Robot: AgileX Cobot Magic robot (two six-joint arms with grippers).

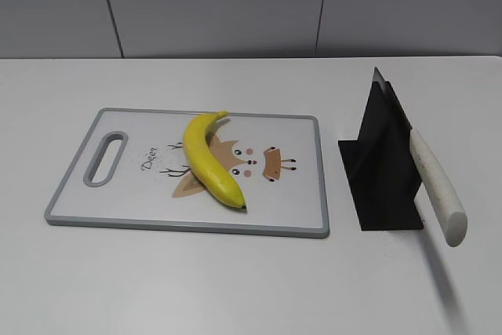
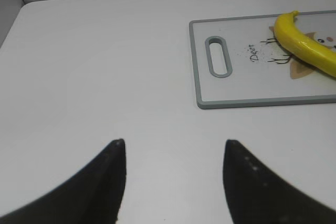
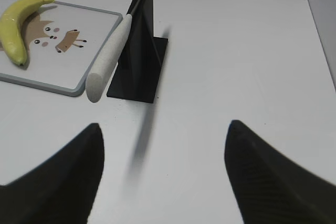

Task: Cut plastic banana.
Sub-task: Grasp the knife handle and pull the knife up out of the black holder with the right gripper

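The plastic banana (image 1: pixel 210 158) lay on its side on the cutting board (image 1: pixel 118 202), roughly across the board's middle, stem end toward the far edge and dark tip toward the near edge, covering part of the printed deer cartoon (image 1: pixel 251 161). The board was grey-rimmed with a slot handle (image 1: pixel 106 158) at its left end, and sat flat on the white table (image 1: pixel 235 288). Just right of the board stood a black knife stand (image 1: pixel 380 162), apart from the board's rim. A knife (image 1: pixel 435 186) with a pale off-white handle rested in the stand, the handle angled down toward the near side and overhanging the stand's base; only a sliver of blade was visible at the top of the stand. Neither arm appeared in the exterior view. In the left wrist view the left gripper (image 2: pixel 173 182) hung over bare table left of the board, fingers well apart, nothing between them. In the right wrist view the right gripper (image 3: pixel 163 177) hung over bare table near the stand, fingers likewise spread wide and empty.
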